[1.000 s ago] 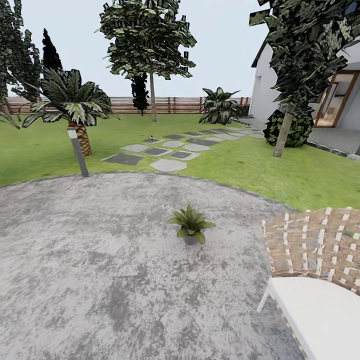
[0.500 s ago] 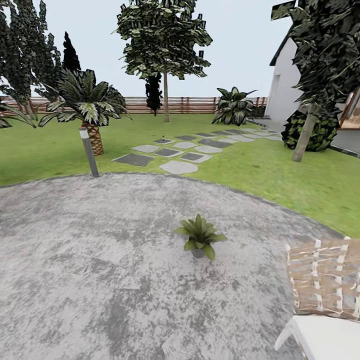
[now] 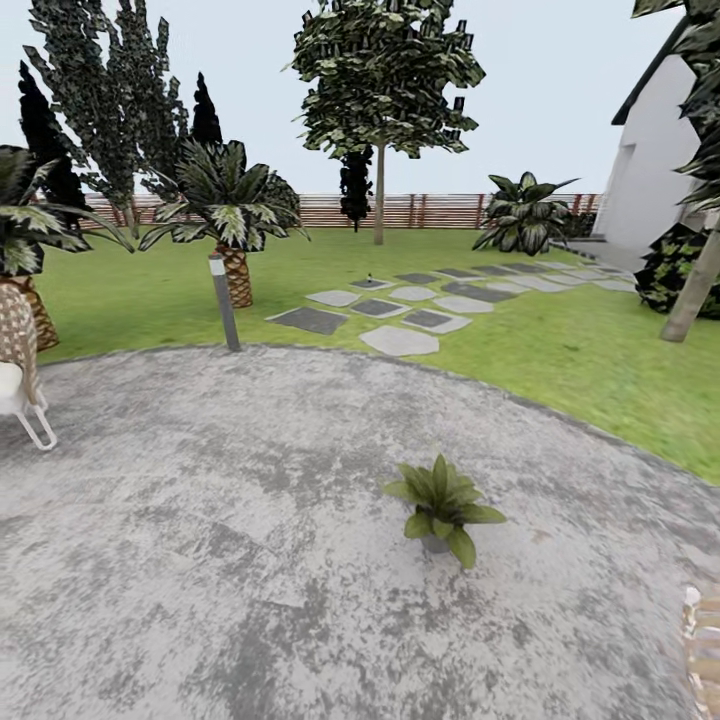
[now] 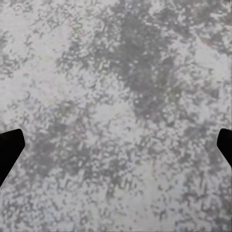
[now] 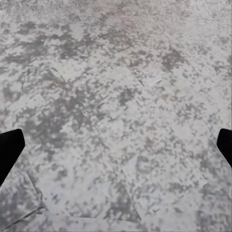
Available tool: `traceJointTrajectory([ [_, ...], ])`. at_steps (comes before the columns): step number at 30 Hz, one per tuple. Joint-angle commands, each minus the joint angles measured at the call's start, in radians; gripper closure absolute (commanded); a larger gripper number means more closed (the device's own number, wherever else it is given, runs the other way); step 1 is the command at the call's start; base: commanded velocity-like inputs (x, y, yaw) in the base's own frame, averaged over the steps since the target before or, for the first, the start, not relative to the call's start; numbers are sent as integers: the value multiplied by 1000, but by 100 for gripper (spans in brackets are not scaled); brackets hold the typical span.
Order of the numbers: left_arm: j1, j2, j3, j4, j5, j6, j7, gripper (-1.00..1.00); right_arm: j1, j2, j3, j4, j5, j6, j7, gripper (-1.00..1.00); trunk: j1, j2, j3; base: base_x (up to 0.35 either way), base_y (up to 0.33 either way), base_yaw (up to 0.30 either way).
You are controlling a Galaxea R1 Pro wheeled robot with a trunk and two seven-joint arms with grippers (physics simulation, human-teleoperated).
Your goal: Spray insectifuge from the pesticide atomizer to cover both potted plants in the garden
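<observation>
a: swung to the left since a second ago, camera and all; no shift of the things themselves. counted yet?

b: one potted plant (image 3: 441, 508), a low rosette of broad pointed green leaves in a small grey pot, standing on the round patio (image 3: 200, 500) of mottled grey stone, toward its right side. no telling where the second is.

a: and beyond?

b: more than ten flat stepping stones (image 3: 400, 341), pale and dark grey, irregular and squarish, set in the lawn (image 3: 560, 350). one tiny dark upright speck (image 3: 369, 279) on a far stone, too small to name. one slim grey bollard lamp (image 3: 224, 302) at the patio rim. two palms with scaly brown trunks, farther one (image 3: 232, 215) just behind the lamp. one brown slatted fence (image 3: 430, 210) across the back.

a: seats?

b: two: woven back on a white frame (image 3: 18, 370) at the left edge, woven corner (image 3: 703, 640) at the lower right.

a: pincers?

b: left gripper (image 4: 116, 150) spread wide, dark fingertips (image 4: 9, 150) far apart, holding nothing, over speckled stone. right gripper (image 5: 116, 150) likewise spread and bare, fingertips (image 5: 9, 147) far apart.
</observation>
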Motion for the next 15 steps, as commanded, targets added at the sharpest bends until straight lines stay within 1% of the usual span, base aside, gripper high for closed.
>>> traceJointTrajectory([
  [1, -1, 0, 4, 1, -1, -3, -1, -100, 0, 0, -1, 0, 1, -3, -2, -100, 0, 0, -1, 339, 0, 277],
  [13, -1, 0, 4, 1, -1, -3, -1, -100, 0, -1, -1, 0, 1, -3, -2, -100, 0, 0, -1, 339, 0, 276],
  [15, -1, 0, 4, 1, -1, -3, -1, -100, 0, -1, -1, 0, 1, -3, -1, -100, 0, 0, -1, 339, 0, 154],
])
